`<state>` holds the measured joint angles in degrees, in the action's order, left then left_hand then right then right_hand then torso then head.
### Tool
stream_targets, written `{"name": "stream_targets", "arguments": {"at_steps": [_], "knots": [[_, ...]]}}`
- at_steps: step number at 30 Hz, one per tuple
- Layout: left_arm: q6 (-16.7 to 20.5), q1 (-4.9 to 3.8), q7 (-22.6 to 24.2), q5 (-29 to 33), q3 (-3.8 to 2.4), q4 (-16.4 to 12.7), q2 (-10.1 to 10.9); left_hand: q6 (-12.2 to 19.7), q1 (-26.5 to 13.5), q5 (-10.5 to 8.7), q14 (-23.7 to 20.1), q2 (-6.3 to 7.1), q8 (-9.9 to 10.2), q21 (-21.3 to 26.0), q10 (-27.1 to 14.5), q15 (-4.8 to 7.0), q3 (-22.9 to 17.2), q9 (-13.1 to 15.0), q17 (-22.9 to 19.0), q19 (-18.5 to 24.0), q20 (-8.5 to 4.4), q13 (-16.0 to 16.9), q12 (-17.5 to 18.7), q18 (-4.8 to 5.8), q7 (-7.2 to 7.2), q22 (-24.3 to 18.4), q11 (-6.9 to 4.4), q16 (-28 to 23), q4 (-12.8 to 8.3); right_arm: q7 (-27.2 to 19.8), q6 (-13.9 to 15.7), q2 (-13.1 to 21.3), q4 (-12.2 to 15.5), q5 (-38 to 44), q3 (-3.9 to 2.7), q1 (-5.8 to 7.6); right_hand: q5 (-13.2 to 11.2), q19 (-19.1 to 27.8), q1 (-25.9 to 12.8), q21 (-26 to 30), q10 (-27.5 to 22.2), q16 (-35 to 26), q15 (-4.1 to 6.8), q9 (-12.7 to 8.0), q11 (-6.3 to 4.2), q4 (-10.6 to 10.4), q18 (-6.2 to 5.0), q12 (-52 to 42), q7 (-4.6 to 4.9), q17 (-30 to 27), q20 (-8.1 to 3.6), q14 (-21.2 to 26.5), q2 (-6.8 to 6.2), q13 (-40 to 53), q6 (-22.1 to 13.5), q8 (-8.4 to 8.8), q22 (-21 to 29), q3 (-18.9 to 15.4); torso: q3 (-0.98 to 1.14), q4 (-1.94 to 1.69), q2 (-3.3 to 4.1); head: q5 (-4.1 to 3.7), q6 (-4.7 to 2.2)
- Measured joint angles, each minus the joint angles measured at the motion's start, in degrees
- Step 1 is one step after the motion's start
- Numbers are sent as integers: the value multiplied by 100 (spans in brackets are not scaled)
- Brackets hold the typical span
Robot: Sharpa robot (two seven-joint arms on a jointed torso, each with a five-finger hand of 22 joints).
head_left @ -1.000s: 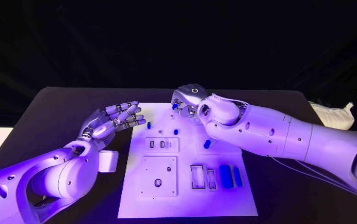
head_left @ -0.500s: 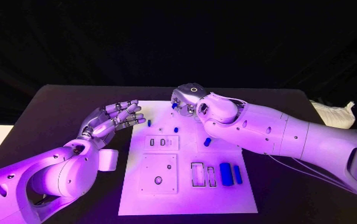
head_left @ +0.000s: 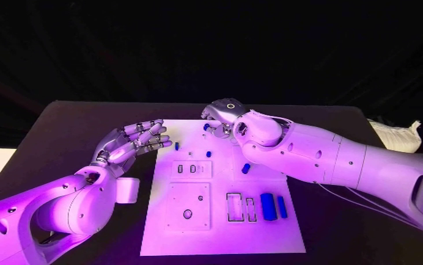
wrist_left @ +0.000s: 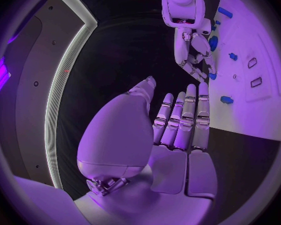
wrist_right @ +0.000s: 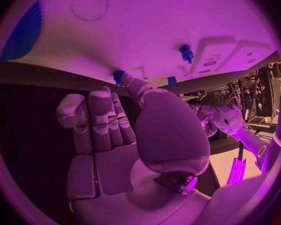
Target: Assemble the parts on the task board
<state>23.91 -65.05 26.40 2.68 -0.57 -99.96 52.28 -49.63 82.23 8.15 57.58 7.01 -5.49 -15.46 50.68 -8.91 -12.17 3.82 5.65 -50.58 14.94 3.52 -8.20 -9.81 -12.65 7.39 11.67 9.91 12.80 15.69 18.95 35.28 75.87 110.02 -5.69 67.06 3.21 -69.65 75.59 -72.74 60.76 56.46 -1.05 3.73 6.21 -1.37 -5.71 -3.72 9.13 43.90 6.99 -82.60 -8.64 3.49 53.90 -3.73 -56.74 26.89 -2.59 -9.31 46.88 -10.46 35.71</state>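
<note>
Both hands hover by the task board (head_left: 220,228): left hand (head_left: 134,142) spread, holding nothing; right hand (head_left: 220,118) opening beside a blue part (head_left: 207,127).

A robotics laboratory or test bench is indicated. A matte black table (head_left: 79,124) is set against a plain black backdrop (head_left: 211,33), like a staged rig. A flat white plastic task board (head_left: 220,240) with machined rectangular slots and small blue parts is laid at the table's centre. Metal frames and equipment stands (wrist_right: 256,92) are seen at 3 o'clock in the right wrist view.
</note>
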Motion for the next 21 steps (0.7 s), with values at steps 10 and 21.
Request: {"name": "stream_targets", "arguments": {"at_steps": [10,21], "knots": [[-5,-1,-9,0,0,32,27,0,0,0,0,0,22,0,0,0,0,0,0,-9,-9,0,9,0,0,0,0,-15,0,151,290,714,801,-281,-137,-6,195,-379,40,-290,1262,382,150,34,-178,-232,-1,-520,-35,473,-106,-146,-50,274,323,0,-551,-14,7,12,2,-30,-32],[-16,-1,-14,1,0,23,52,0,1,0,0,0,22,0,0,0,-16,0,0,-9,-9,0,24,0,0,1,0,-15,-18,612,158,1683,1352,-1436,-236,-8,1086,-1113,-29,-1016,1951,1876,342,28,-443,-832,222,-3232,-220,2299,-284,-133,-252,3280,280,0,-1785,-1566,25,110,-12,-16,-91]]}}
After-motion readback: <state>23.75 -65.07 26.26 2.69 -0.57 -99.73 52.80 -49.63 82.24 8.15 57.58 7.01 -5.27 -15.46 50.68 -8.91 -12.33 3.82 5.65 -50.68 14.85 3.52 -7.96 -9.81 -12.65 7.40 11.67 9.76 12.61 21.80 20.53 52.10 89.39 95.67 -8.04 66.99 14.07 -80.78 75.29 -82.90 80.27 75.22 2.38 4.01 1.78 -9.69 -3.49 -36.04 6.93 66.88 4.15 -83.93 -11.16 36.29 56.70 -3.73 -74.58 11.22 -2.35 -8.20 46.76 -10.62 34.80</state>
